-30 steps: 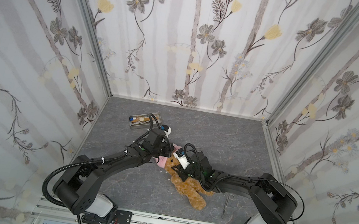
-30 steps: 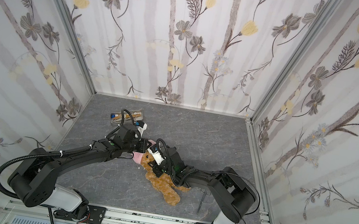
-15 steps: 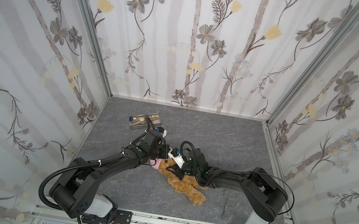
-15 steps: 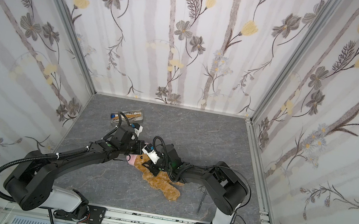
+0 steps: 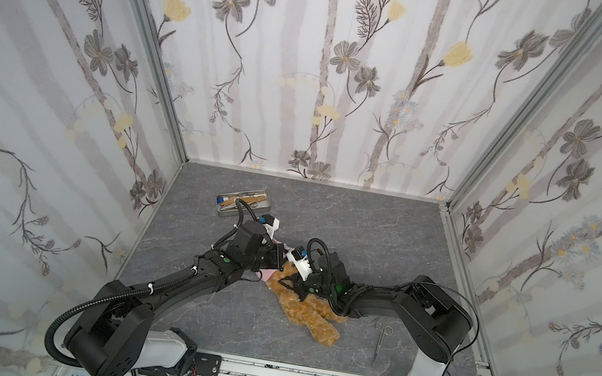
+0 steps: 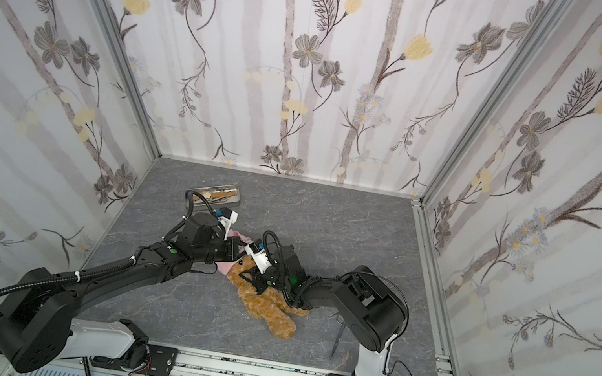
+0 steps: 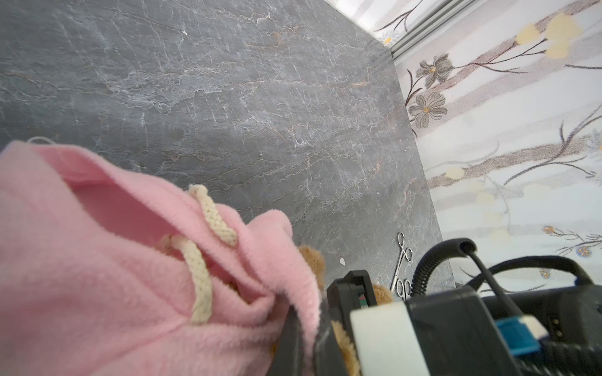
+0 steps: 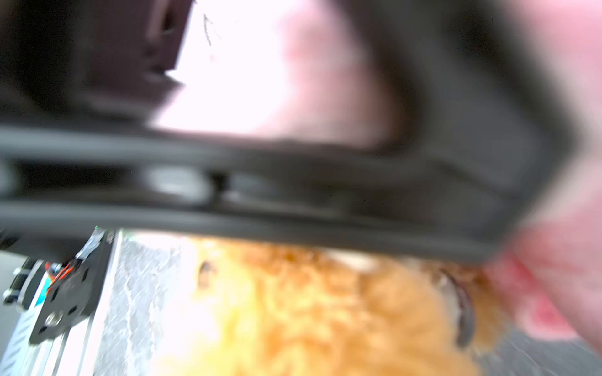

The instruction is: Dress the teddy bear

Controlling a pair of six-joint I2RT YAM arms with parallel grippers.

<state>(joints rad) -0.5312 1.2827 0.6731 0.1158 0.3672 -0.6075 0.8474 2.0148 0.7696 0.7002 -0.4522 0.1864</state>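
left gripper (image 7: 308, 338): jaws are pinched together on a fold of the pink hoodie (image 7: 97, 260). In the left wrist view the fleece is seen squeezed between the two fingers (image 7: 290, 341). A cream drawcord (image 7: 202, 276) is threaded through the hoodie just beside the pinch. Fur of the bear (image 7: 312, 260) is seen right under the held fold, touching it.

right gripper (image 5: 291, 281): it is laid over the bear's head in both top views, tip to tip with the left gripper. Jaws are slightly open, but whether anything is clamped cannot be told. The right wrist view is blurred: one dark finger (image 8: 325, 182) is stretched across it, with fur on one side and pink fleece at its tip.

bear (image 5: 308, 310) (image 6: 265, 305): it is laid flat on the table (image 5: 327, 218), about mid-width and nearer the front edge than the rear. The head is pointed rear-left, under both grippers, with the hoodie bunched against it. The legs are pointed at the front-right corner. Body and legs are left uncovered.

The forceps (image 5: 381, 341) are laid flat near the front edge, right of the bear's legs and not touching them.

The tray (image 5: 269, 198) is set towards the rear-left corner, behind the left gripper and well apart from the bear.
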